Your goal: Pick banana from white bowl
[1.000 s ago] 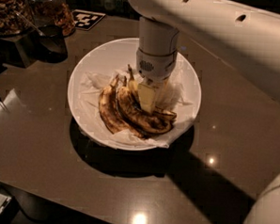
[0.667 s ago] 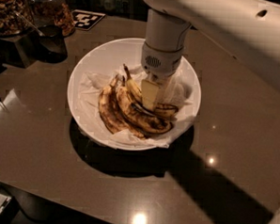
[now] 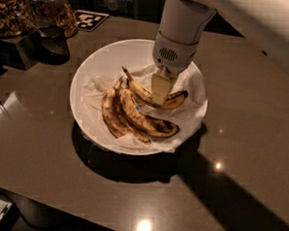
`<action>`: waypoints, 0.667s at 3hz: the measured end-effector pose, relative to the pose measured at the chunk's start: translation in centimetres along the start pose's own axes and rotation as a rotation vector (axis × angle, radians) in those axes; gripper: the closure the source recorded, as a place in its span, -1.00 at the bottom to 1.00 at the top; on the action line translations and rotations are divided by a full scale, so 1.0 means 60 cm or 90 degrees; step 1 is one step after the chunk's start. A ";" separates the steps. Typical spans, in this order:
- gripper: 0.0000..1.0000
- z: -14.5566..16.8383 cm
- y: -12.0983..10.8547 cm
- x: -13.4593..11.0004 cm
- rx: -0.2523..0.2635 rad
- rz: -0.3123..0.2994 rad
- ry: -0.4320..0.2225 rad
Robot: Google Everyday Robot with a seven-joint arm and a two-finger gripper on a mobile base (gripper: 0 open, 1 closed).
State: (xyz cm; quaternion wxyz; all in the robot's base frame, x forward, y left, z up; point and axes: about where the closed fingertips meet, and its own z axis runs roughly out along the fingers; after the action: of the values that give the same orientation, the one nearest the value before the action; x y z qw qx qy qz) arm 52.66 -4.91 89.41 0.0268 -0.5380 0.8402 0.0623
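Note:
The white bowl (image 3: 91, 61) stands on the brown table, lined with crumpled white paper (image 3: 94, 84). My gripper (image 3: 158, 97) comes down from above over the bowl's far right part and is shut on the banana (image 3: 141, 92), the slim yellow one. It holds the banana by its middle, slightly raised, with the thin stem pointing up-left. Two other bananas lie in the bowl just in front of it: a dark brown one (image 3: 111, 116) and a thicker brown-patched one (image 3: 145, 122). The far finger is hidden behind the banana.
Jars of nuts (image 3: 8, 6) stand at the table's far left, with a dark cup and spoon (image 3: 51, 42) beside them. A black-and-white marker tag (image 3: 90, 20) lies behind the bowl. The table's front edge runs along the lower left.
My gripper has risen and shifted right with the slim banana in it. The banana has come off the two others, which stay in the bowl.

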 end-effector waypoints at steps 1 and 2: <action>1.00 -0.034 0.006 0.010 -0.022 -0.050 -0.038; 1.00 -0.063 0.010 0.019 -0.044 -0.097 -0.080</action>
State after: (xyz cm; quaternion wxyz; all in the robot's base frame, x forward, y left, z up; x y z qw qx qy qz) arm 51.74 -6.21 93.09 0.0656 -0.5958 0.7910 0.1225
